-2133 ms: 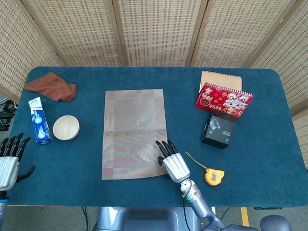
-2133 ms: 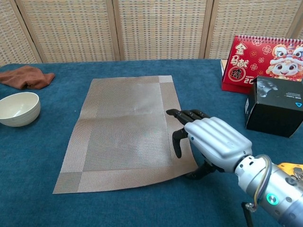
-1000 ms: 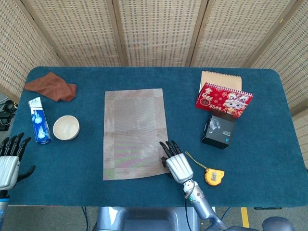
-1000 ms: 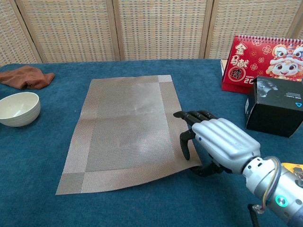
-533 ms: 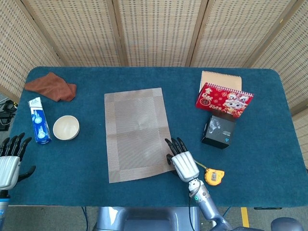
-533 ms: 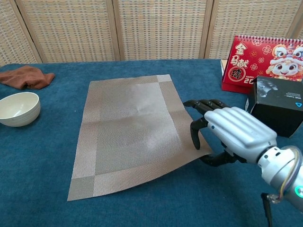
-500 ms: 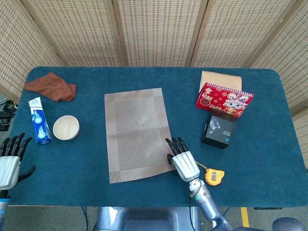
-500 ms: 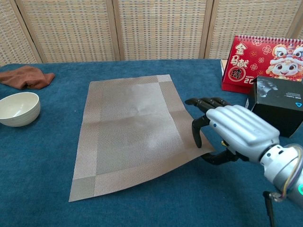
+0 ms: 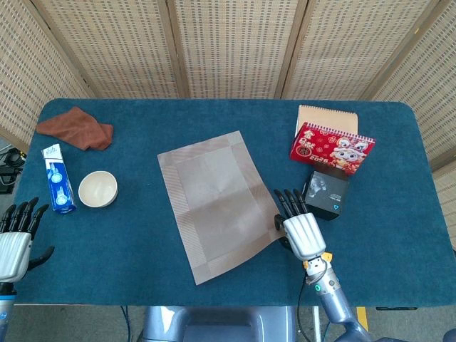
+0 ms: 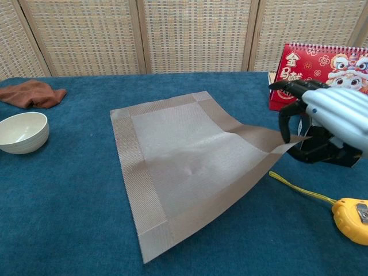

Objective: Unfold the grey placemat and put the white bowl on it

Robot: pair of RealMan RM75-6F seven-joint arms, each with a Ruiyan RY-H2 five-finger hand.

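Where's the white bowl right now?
In the head view the white bowl sits on the left part of the table, just right of the blue and white packet and well left of the grey placemat, below the brown cloth.

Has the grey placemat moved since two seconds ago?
Yes. The right hand, pinching the grey placemat by its near right corner, has dragged that corner toward the black box, turning the mat askew; the white bowl has not shifted.

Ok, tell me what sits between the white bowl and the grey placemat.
Nothing visible does: only bare blue tabletop lies between the white bowl and the grey placemat, whose corner the right robot hand holds lifted.
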